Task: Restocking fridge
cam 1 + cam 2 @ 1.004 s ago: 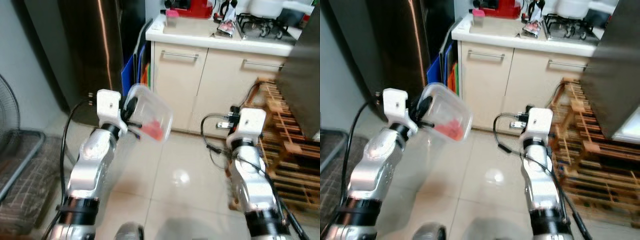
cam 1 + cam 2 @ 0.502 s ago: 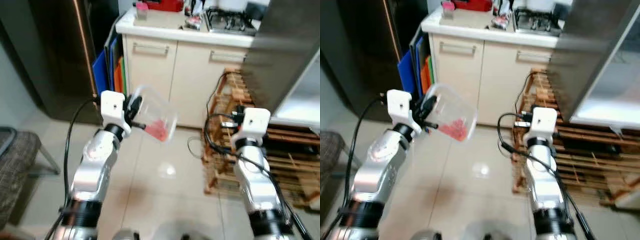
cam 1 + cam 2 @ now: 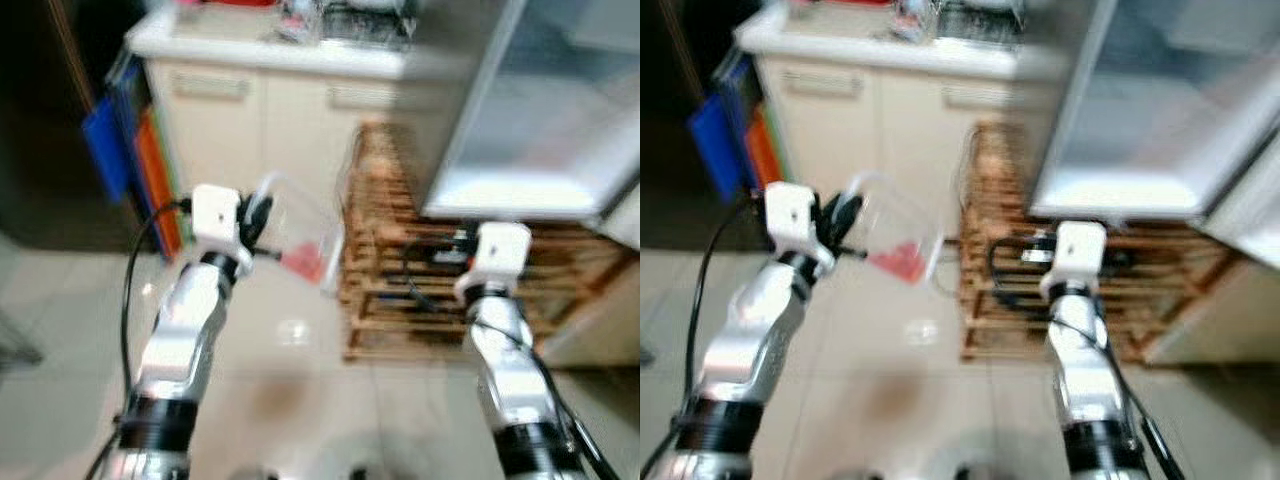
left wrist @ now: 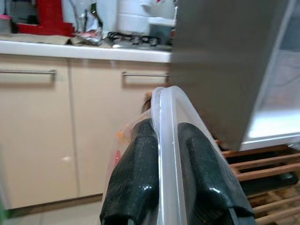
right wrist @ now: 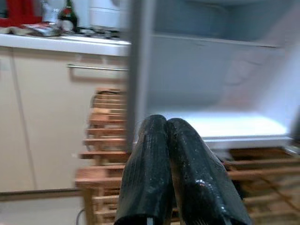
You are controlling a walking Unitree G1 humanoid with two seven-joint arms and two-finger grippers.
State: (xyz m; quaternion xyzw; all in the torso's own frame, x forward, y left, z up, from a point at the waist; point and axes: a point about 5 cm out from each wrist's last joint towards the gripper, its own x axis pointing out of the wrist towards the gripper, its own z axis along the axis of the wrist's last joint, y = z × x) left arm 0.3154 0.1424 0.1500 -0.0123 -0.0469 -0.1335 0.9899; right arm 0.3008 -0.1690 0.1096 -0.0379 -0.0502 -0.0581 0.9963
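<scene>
My left gripper (image 4: 165, 129) is shut on the rim of a clear plastic container (image 3: 300, 245) with something red inside, held tilted. In the left wrist view the container's rim (image 4: 168, 154) runs between the two black fingers (image 4: 136, 187). My right gripper (image 5: 166, 121) is shut with nothing in it, and points at the open fridge (image 5: 211, 70), whose white shelf (image 5: 220, 126) is lit. The fridge's grey door edge (image 3: 470, 100) stands ahead on the right. The eye views are blurred.
A wooden slatted rack (image 3: 400, 290) sits on the floor under the fridge opening. Beige cabinets under a white counter (image 3: 250, 90) stand ahead on the left, with blue and orange boards (image 3: 110, 150) leaning beside them. Pale tiled floor (image 3: 290, 380) lies in front.
The camera has swung to the right: the fan has left the picture and the open fridge has come in. Both grippers keep their pose and hold.
</scene>
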